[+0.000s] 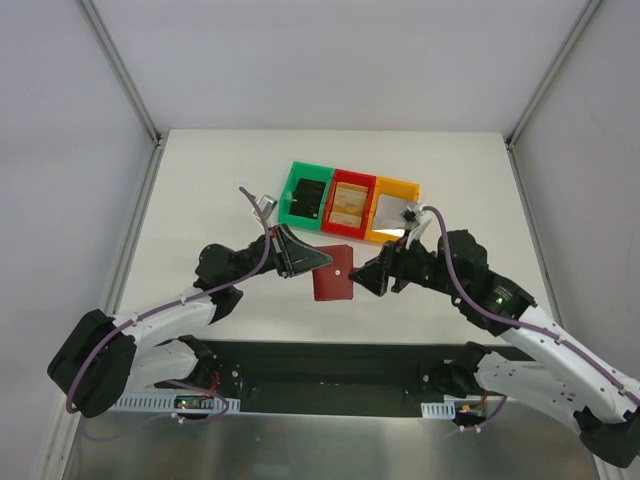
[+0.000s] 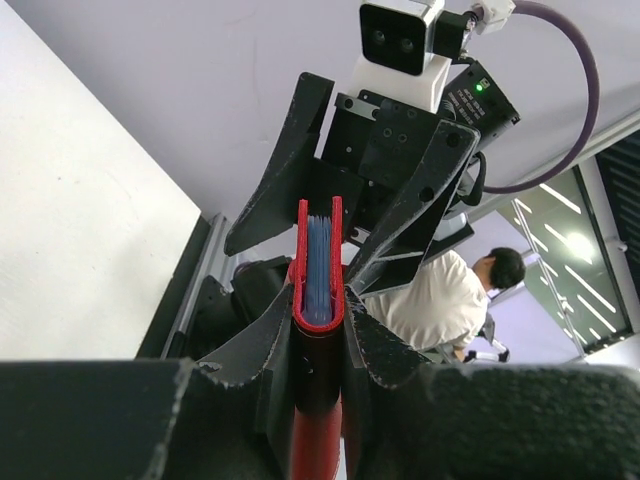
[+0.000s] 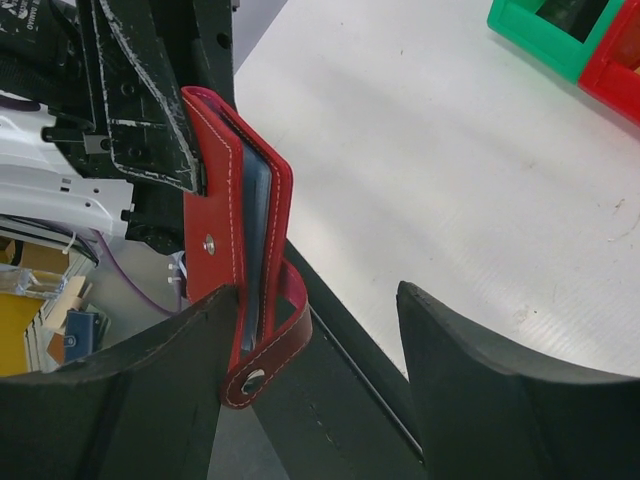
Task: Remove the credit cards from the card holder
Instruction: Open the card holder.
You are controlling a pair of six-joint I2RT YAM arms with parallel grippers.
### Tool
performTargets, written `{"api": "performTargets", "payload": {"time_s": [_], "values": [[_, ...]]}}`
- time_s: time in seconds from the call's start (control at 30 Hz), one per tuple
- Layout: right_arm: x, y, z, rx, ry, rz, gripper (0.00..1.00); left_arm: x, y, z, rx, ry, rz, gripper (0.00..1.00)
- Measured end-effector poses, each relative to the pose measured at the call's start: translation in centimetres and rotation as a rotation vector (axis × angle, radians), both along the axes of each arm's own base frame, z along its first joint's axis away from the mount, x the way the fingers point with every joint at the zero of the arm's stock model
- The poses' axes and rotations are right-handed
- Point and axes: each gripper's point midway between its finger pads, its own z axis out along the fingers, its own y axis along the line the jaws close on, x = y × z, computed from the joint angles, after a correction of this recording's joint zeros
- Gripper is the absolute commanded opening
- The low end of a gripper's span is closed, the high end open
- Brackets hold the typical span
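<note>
The card holder [image 1: 332, 272], a small dark red folding wallet, hangs above the table between both arms. My left gripper [image 1: 305, 258] is shut on its left end; in the left wrist view the card holder [image 2: 318, 330] is pinched between the pads, with the blue-grey credit cards [image 2: 318, 260] edge-on inside. My right gripper [image 3: 320, 345] is open around the other end. The card holder [image 3: 212, 215] lies against its left finger, and a wide gap separates it from the right finger. The strap tab [image 3: 272, 350] curls loose below, its snap undone. Card edges [image 3: 258, 225] show between the covers.
A row of green [image 1: 307, 197], red [image 1: 350, 205] and orange [image 1: 392, 212] bins stands at the back of the white table [image 1: 200, 190], just behind the grippers. The green bin [image 3: 545, 30] shows at the top right of the right wrist view.
</note>
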Motion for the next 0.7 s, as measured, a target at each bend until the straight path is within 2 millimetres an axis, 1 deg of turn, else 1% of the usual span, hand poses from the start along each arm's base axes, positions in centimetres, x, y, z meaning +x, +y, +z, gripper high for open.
{"api": "performTargets", "payload": {"time_s": [0.13,0.23,0.37,0.5,0.7], "values": [[-0.1,0.1,-0.1,0.011,0.007,0.007,0.67,0.1,-0.2,-0.3,-0.004,0.030,-0.017,0.00],[-0.1,0.1,0.2,0.025,0.005,0.009,0.67,-0.1,-0.3,-0.4,-0.006,0.046,-0.034,0.00],[0.0,-0.4,0.5,0.044,-0.001,-0.008,0.67,-0.2,-0.3,-0.3,-0.011,0.060,-0.045,0.00],[0.2,-1.0,0.8,0.062,-0.007,-0.028,0.65,-0.2,-0.3,-0.2,-0.014,0.064,-0.049,0.00],[0.0,-0.8,-0.1,0.071,0.021,-0.013,0.63,-0.3,-0.3,-0.2,-0.019,0.073,-0.054,0.00]]}}
